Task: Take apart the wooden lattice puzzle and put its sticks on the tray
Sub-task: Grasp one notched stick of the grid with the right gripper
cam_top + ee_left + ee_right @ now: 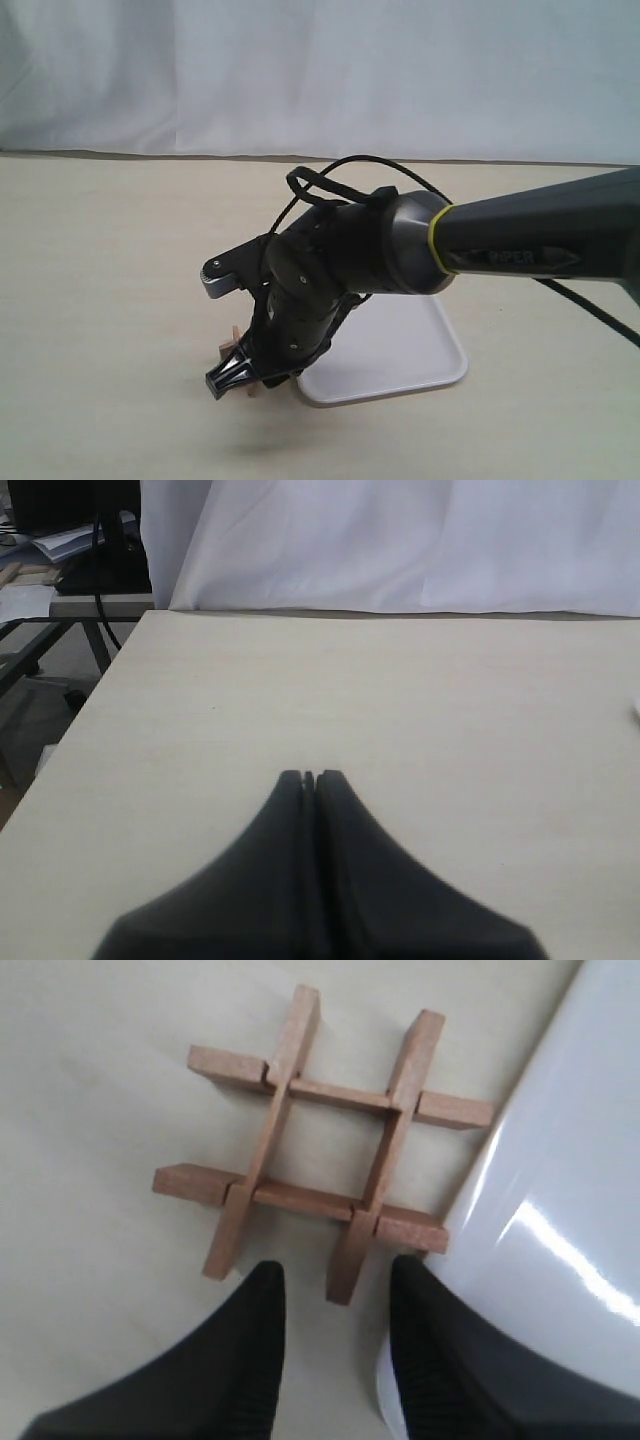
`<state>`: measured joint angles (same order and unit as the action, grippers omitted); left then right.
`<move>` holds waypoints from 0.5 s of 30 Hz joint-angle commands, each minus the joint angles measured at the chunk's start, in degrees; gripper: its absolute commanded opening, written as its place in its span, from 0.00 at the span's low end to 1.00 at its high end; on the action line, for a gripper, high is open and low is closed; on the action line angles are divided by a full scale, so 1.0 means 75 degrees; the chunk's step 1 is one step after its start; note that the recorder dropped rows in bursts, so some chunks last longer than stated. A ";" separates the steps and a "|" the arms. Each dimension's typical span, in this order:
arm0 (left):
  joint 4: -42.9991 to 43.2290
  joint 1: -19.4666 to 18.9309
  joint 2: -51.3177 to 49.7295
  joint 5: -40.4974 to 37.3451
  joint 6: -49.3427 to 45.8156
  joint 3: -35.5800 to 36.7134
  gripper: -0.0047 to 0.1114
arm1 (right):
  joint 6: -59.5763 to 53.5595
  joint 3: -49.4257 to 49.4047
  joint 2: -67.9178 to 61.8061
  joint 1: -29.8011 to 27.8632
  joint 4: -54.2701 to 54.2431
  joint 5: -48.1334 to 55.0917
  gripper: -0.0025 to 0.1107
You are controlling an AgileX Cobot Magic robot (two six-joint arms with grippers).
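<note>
We see the small reddish-brown wooden lattice puzzle, four notched sticks crossed in a hash, still whole & lying flat on the pale beige surface. In the ext. view the puzzle sits well off the surface's far edge, mostly hidden under the arm. Just beside it is the white rectangular plastic tray. Two stick ends reach its rim; whether they touch, we can't tell. The black right hand is spread, w/ one stick end between its fingers & a gap either side. The black left hand is pressed together above the surface, pointing toward the far edge by the white cloth.
</note>
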<state>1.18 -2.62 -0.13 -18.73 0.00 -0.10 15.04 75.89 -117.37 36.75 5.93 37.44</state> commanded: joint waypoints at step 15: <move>-0.0040 0.0006 0.0017 0.0142 0.0000 0.0014 0.04 | 0.0411 -0.0015 -0.0396 -0.0015 0.0019 -0.0311 0.31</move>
<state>1.18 -2.62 -0.13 -18.73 0.00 -0.10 17.87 75.89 -120.61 36.75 5.99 35.60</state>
